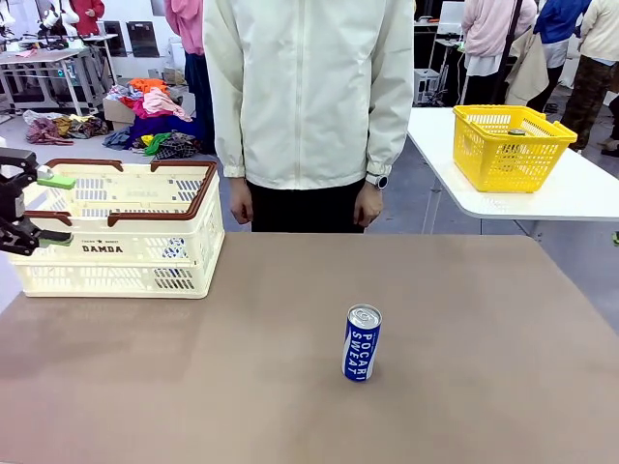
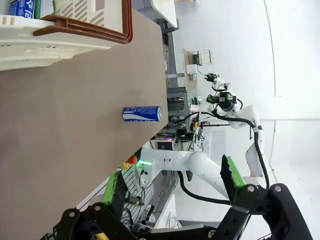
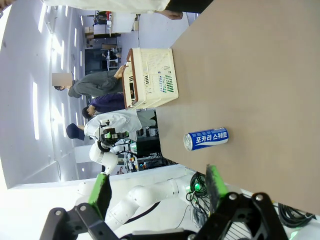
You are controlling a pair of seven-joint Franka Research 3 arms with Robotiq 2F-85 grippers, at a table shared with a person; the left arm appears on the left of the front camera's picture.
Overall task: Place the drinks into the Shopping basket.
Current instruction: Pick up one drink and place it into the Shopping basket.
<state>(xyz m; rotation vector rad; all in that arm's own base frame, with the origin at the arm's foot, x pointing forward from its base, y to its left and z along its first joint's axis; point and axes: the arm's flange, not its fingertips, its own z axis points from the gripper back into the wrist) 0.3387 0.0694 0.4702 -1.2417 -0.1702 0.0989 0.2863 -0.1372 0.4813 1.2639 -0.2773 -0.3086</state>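
Observation:
One blue drink can (image 1: pixel 363 343) with white "POCARI SWEAT" lettering stands upright on the brown table, near its middle. The cream Shopping basket (image 1: pixel 116 227) with its brown rim sits at the back left; blue shows through its lattice (image 1: pixel 174 249). My left gripper (image 1: pixel 56 209) hovers open at the basket's left end, holding nothing. The left wrist view has the can (image 2: pixel 142 113) far ahead of the open left gripper (image 2: pixel 172 182), and the basket (image 2: pixel 65 30) with a blue can (image 2: pixel 22 7) inside. My right gripper (image 3: pixel 157 187) is open and empty, the can (image 3: pixel 206 139) just beyond it and the basket (image 3: pixel 150 77) farther off.
A person in a cream jacket stands at the table's far edge with both hands (image 1: pixel 368 205) hanging down. A yellow basket (image 1: pixel 508 145) sits on a separate white table (image 1: pixel 580 193) at the back right. Bare tabletop surrounds the standing can.

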